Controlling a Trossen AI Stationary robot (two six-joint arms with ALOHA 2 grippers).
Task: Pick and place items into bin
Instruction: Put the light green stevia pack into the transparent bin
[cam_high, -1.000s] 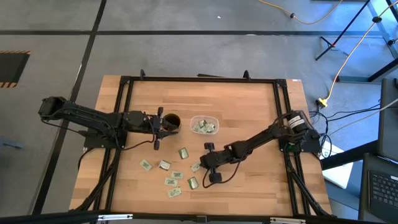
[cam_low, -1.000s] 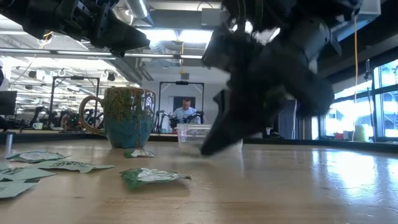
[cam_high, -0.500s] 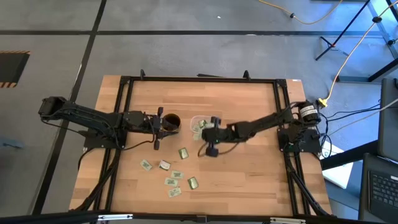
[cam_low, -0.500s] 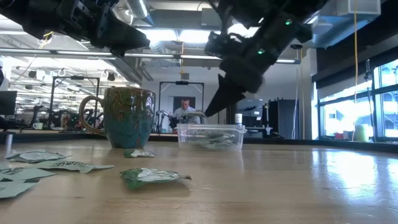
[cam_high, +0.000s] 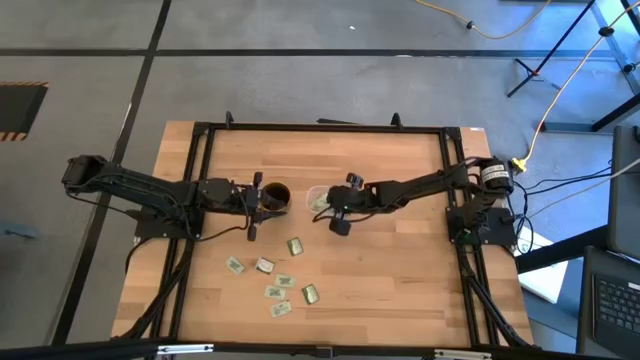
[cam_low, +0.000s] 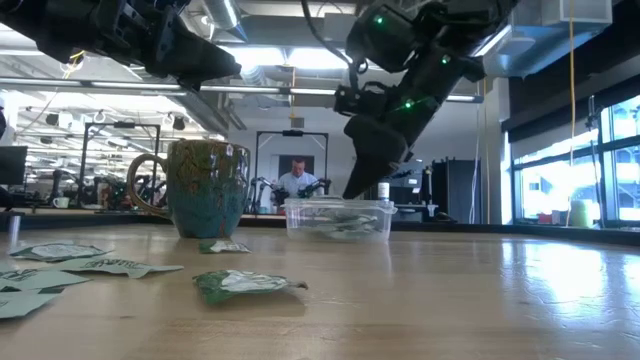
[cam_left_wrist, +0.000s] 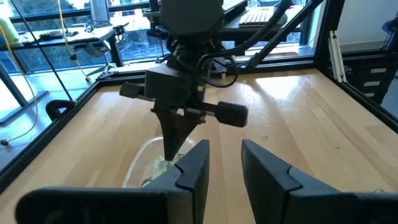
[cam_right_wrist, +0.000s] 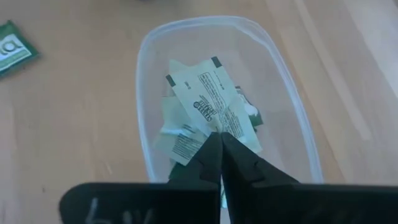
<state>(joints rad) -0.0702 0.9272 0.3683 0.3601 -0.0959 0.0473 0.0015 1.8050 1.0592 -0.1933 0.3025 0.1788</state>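
The bin (cam_high: 313, 190) is a clear shallow tub beside the brown mug (cam_high: 277, 194), with a few packets lying in it (cam_right_wrist: 180, 140). My right gripper (cam_right_wrist: 219, 138) hangs over the bin, slanting down, shut on one pale green and white packet (cam_right_wrist: 208, 102). In the low view its tips (cam_low: 352, 193) stand at the bin's (cam_low: 338, 218) rim. Several loose packets (cam_high: 275, 292) lie flat on the wood nearer the front edge. My left gripper (cam_left_wrist: 224, 163) hovers open above the mug (cam_low: 206, 190), touching nothing. My right gripper pinches the packet by one end (cam_right_wrist: 214, 127) between its two fingertips, coming slanting down from the table's right side. The rest of the packet sticks out past the fingers over the bin's inside. Whether it rests on the packets beneath cannot be told.
The mug stands just left of the bin, its handle (cam_low: 143, 182) turned away from it. Loose packets (cam_low: 245, 284) lie in front of the low camera. A black frame (cam_high: 200, 135) runs around the table. A person (cam_low: 297, 180) sits far behind the table.
My right gripper has risen from among the loose packets near the table's middle and swung toward the far edge to above the bin, turning as it went and staying shut. The packet it took has left the table with it.
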